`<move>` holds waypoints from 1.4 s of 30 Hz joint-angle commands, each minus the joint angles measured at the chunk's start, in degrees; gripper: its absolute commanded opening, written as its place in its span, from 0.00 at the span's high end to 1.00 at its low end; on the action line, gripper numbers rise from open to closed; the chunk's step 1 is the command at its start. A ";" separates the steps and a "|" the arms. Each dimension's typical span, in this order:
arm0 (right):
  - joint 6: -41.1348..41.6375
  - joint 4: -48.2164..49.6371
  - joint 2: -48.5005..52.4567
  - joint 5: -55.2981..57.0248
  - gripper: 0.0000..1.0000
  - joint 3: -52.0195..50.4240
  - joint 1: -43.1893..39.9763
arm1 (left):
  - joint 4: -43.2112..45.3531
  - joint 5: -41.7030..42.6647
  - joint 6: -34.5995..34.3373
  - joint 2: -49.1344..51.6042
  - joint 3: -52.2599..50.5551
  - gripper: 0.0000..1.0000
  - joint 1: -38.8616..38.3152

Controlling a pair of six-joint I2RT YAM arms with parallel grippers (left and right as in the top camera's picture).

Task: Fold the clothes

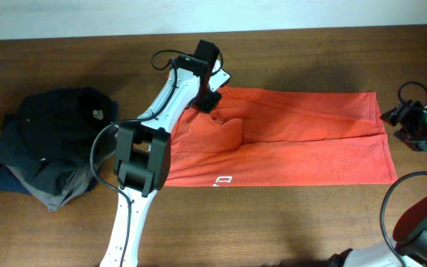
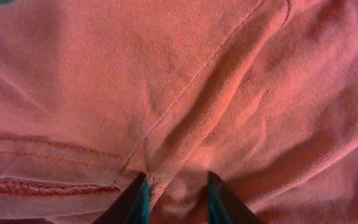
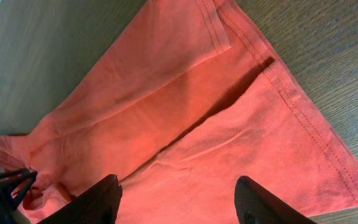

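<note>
The red-orange T-shirt lies spread flat on the wooden table, with small white lettering at its near edge. My left gripper is at the shirt's far left corner, where the cloth is bunched and raised. In the left wrist view its fingers are part open around a fold of the shirt. My right gripper hovers just off the shirt's right edge. In the right wrist view its fingers are wide apart and empty above the shirt.
A pile of black, navy and grey garments sits at the left of the table. Bare wooden table runs along the front. A white wall strip borders the back edge.
</note>
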 commanded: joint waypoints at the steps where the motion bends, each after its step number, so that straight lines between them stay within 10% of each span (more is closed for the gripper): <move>1: -0.28 0.22 -0.92 0.79 0.36 0.76 0.20 | -0.59 -0.46 0.26 -3.74 2.38 0.65 0.13; 27: -0.70 0.42 -0.92 2.05 0.36 0.76 0.22 | 0.98 -1.60 0.70 -1.16 2.23 0.62 0.39; 35: -0.70 0.39 -0.92 2.05 0.36 0.76 0.22 | 1.57 -1.90 0.72 -0.83 2.25 0.92 0.26; 42: -0.70 0.39 -0.92 2.05 0.36 0.76 0.22 | 0.63 -1.99 0.68 -0.83 2.25 0.97 0.13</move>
